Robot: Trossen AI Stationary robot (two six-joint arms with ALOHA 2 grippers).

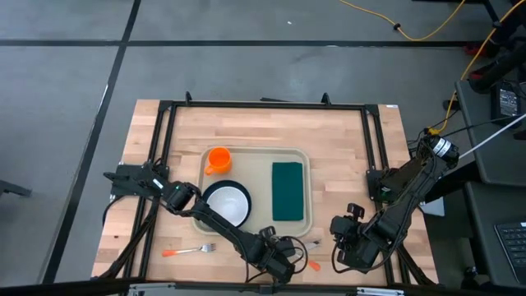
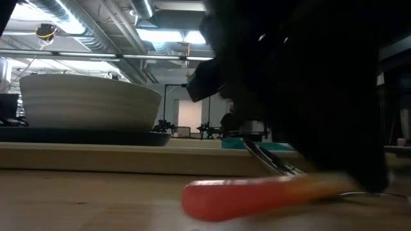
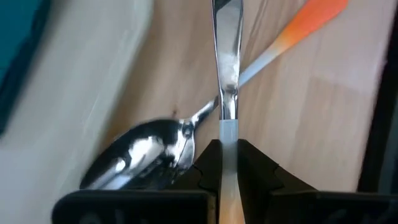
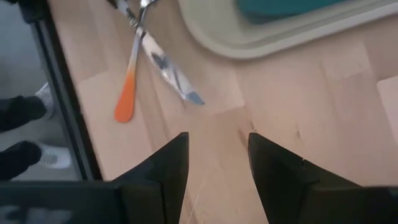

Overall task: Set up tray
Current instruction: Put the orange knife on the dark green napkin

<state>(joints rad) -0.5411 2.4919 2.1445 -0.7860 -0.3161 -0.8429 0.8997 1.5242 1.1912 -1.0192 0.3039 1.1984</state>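
Wooden table (image 1: 345, 148): left gripper (image 3: 227, 163), clamped on a knife (image 3: 227, 68) crossing the spoon (image 3: 140, 158), must lift it onto the tray (image 1: 256, 156); right gripper (image 4: 217, 165) waits open nearby.

Grey floor (image 1: 66, 74) crossed by dark seam lines, yellow cable (image 1: 427, 29) trailing across it beyond the light wood worktop (image 1: 255, 123); overhead, exposed silver ducting (image 2: 96, 29) and bright ceiling light panels (image 2: 160, 35); white far wall (image 2: 189, 114).
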